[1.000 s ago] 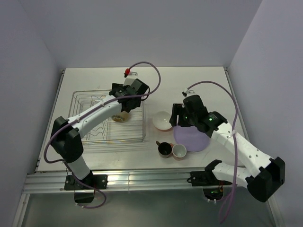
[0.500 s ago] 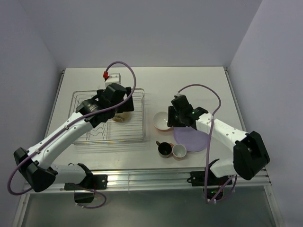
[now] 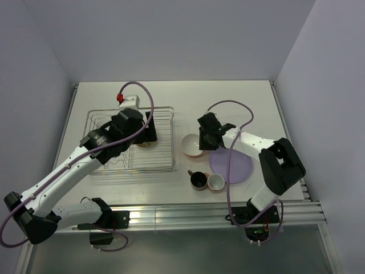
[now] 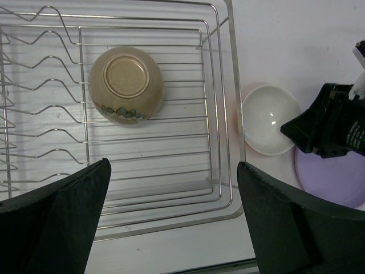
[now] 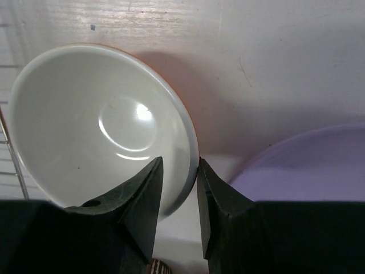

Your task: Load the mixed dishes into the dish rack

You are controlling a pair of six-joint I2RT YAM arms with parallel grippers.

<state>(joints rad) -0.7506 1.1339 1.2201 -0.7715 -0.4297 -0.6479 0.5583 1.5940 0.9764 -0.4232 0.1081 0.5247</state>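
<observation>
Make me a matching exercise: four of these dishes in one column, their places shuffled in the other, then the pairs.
1 beige bowl
2 orange bowl
3 lilac plate
4 dark cup

A rim between the right gripper's fingers
B lying flat on the table
C next to the pink cup
D upside down in the dish rack

Pairs: 1-D, 2-A, 3-B, 4-C

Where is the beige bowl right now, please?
In the left wrist view, the beige bowl lies upside down inside the dish rack, upper left.
</observation>
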